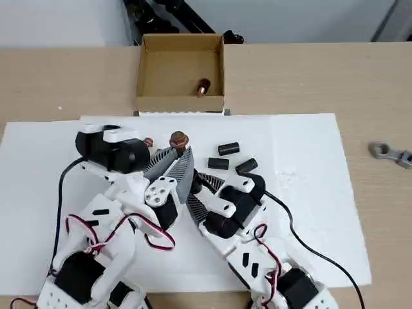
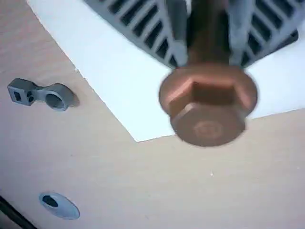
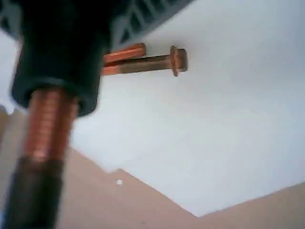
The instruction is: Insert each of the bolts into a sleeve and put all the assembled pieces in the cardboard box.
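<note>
Two grippers meet nose to nose over the near middle of the white sheet [image 1: 309,212], and the pose is there for the joining. Your left gripper [image 1: 178,153] is clamped on the shank of a copper bolt [image 2: 208,102], whose head sticks out past its tips. Your right gripper [image 1: 193,191] looks closed round a black sleeve [image 3: 59,52] with threaded shank showing out of its end, so I judge the insertion begun but not finished. Room is tight here and the two sets of jaws all but touch, so move only along the bolt's line. Just beyond, to the right, three loose sleeves [image 1: 228,149] lie close together. Spare bolts [image 3: 152,62] lie side by side on the sheet. Past the sheet's far edge the cardboard box [image 1: 180,103] stands open, with one assembled piece [image 1: 203,87] inside and bare floor beside it. A wrench-like metal part [image 1: 388,151] lies well off right on the tabletop [image 1: 360,77].
</note>
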Controlling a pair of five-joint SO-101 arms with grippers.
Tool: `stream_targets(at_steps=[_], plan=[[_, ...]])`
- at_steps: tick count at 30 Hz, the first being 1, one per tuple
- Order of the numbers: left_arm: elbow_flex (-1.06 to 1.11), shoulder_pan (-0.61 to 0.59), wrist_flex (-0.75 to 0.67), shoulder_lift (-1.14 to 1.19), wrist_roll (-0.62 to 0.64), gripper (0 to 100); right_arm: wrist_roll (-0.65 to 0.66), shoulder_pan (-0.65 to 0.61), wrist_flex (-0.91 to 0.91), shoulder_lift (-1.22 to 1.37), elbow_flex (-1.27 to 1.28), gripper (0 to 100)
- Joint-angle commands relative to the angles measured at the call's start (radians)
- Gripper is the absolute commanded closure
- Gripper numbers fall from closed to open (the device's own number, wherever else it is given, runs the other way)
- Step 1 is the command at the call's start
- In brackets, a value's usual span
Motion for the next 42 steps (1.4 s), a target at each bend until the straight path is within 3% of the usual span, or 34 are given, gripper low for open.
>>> stream_targets(at_steps=[1,9,15,23,28,30,33,37,42], plan=[[-0.030,0.000,0.009,-0.012,-0.009,100,0.014,0.013,-0.024,-0.012,-0.011,99.7],[-0.030,-0.002,0.009,-0.012,-0.009,99,0.014,0.012,-0.027,-0.012,-0.011,99.7],[-0.028,0.002,0.015,-0.012,-0.002,85,0.014,0.012,-0.025,-0.012,-0.011,99.7],[-0.064,-0.003,0.068,-0.012,0.015,82,0.014,0.016,-0.031,-0.012,-0.011,99.7],[-0.090,-0.046,0.084,-0.011,-0.012,83,0.014,0.016,-0.033,-0.012,-0.012,99.7],[-0.107,-0.060,0.097,-0.005,-0.032,89,0.015,0.021,-0.045,-0.010,-0.014,99.7],[-0.104,-0.095,0.072,0.003,-0.049,100,0.015,0.064,-0.079,0.010,-0.009,99.7],[-0.071,-0.189,-0.014,0.124,-0.025,99,0.015,0.111,-0.102,0.116,-0.017,99.7],[-0.059,-0.399,-0.041,0.245,-0.023,99,0.015,0.116,-0.154,0.234,-0.035,99.7]])
